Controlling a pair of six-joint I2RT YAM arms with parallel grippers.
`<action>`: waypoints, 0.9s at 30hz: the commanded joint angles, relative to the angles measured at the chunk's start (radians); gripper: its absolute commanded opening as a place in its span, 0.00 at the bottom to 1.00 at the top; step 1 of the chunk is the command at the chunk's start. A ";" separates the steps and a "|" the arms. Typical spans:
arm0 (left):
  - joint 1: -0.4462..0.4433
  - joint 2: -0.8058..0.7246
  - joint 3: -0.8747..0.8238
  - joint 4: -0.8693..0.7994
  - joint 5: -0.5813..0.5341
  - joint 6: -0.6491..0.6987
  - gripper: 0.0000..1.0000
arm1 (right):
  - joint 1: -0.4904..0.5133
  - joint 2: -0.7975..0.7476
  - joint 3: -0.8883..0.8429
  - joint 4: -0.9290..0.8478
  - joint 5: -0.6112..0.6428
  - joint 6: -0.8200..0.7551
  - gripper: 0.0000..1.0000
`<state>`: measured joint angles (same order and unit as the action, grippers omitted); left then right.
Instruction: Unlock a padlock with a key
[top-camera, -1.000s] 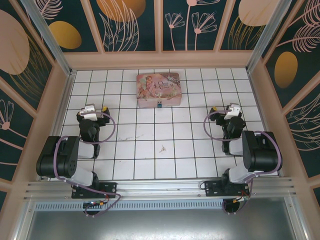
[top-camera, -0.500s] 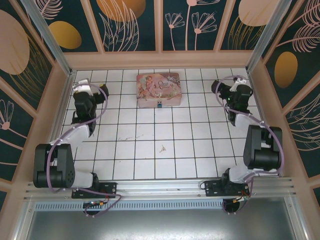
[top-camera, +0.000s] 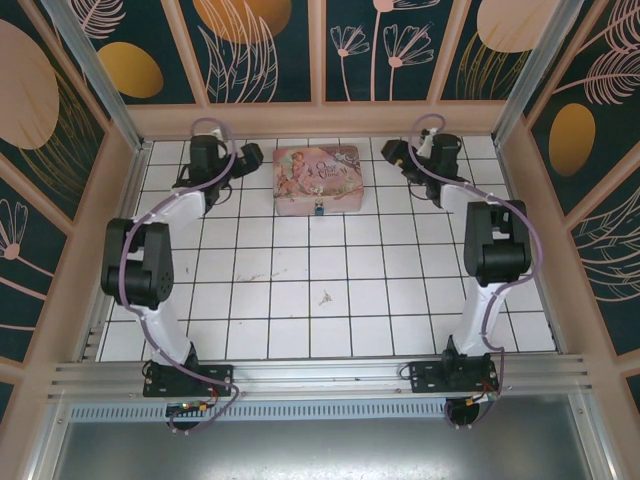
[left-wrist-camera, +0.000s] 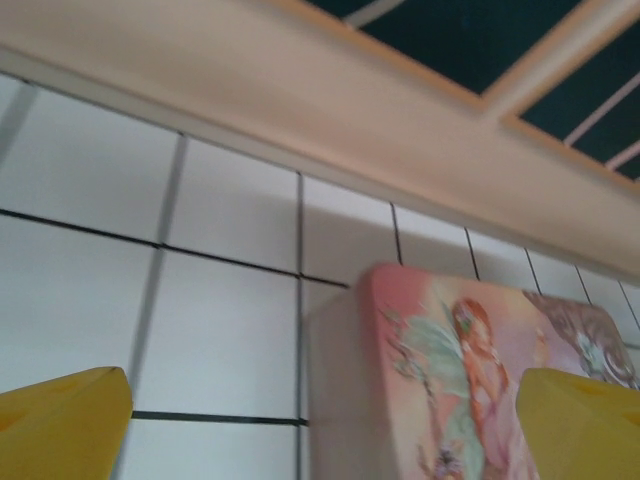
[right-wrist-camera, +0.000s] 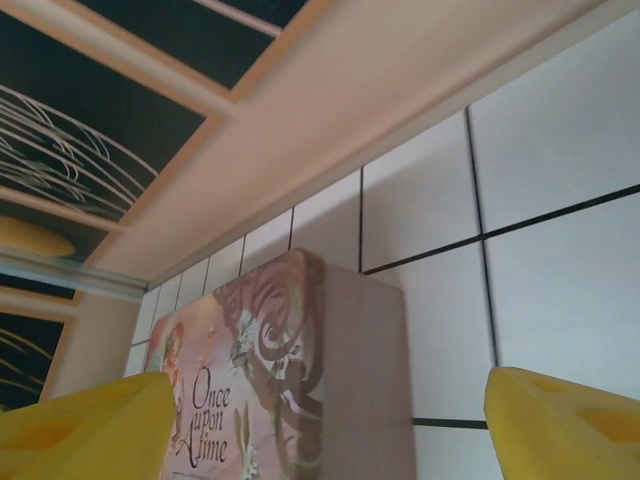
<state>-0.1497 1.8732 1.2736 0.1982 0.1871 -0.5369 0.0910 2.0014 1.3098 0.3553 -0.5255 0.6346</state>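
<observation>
Behind the padlock (top-camera: 317, 208) stands a pink tin (top-camera: 317, 178).

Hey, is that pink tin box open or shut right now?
Shut. The pink tin box has its printed lid lying flat and flush on top, and the blue padlock sits at its front edge.
</observation>
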 joint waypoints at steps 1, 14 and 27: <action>-0.022 0.066 0.078 -0.049 0.061 -0.058 0.98 | 0.043 0.055 0.062 -0.057 -0.007 0.044 0.80; -0.083 0.197 0.126 0.017 0.135 -0.110 0.93 | 0.134 0.136 0.079 -0.003 0.003 0.074 0.67; -0.169 0.102 -0.072 0.162 0.187 -0.181 0.81 | 0.200 0.036 -0.070 0.042 -0.013 0.082 0.23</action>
<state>-0.2836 2.0338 1.2491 0.3111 0.3138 -0.6861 0.2440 2.0991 1.2926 0.3874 -0.5060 0.7151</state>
